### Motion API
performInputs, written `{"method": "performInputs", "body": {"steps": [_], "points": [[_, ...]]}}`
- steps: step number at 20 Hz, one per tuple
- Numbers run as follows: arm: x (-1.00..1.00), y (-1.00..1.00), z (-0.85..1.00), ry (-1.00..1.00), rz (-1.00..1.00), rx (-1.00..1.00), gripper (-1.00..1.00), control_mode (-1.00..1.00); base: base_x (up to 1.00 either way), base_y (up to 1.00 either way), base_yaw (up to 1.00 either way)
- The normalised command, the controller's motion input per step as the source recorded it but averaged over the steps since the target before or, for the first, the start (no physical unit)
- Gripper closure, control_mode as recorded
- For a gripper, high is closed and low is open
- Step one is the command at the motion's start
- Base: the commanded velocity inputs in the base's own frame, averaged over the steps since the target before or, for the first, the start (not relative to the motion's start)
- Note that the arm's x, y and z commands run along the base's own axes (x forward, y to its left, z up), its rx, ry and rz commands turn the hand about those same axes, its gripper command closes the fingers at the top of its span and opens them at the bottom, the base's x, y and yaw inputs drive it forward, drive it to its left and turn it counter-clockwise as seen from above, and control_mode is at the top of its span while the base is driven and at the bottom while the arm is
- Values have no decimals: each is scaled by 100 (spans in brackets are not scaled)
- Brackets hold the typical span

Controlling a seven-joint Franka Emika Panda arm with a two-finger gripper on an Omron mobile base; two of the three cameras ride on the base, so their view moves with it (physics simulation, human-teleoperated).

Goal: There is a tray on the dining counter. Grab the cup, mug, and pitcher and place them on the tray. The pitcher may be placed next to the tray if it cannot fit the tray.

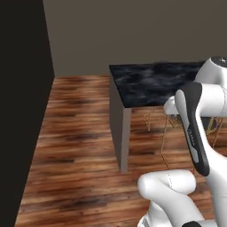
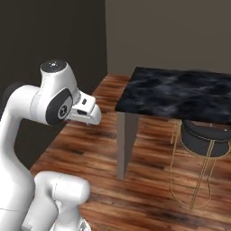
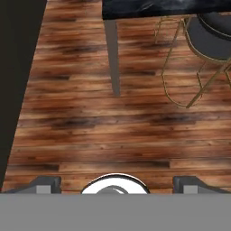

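The dining counter (image 1: 150, 82) has a black marble top veined in white, and the stretch of it in view is bare. It lies ahead in the right base view (image 2: 180, 92) and along the top edge of the hand view (image 3: 149, 6). My gripper (image 3: 117, 184) hangs over the wooden floor, short of the counter's corner. It is open, the fingertips (image 3: 45, 182) are far apart and nothing is between them. The tray, cup, mug and pitcher are out of view.
A grey counter leg (image 2: 125, 144) stands at the near corner. A black-seated stool (image 2: 205, 137) on thin gold legs is tucked under the counter to the right. A dark wall (image 1: 22, 111) bounds the left. Wooden floor (image 3: 113, 126) lies between.
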Motion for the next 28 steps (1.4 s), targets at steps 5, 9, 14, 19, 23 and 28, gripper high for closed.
{"method": "performInputs", "body": {"steps": [5,9,14,19,23,28], "points": [[0,0,0,0,0,0,-100,100,51,100,-8],[0,0,0,0,0,0,-100,100,87,100,-2],[0,0,0,0,0,0,-100,100,100,100,0],[0,0,0,0,0,0,-100,100,100,63,-1],[0,0,0,0,0,0,-100,100,100,8,-3],[0,0,0,0,0,0,-100,100,100,0,-4]]}}
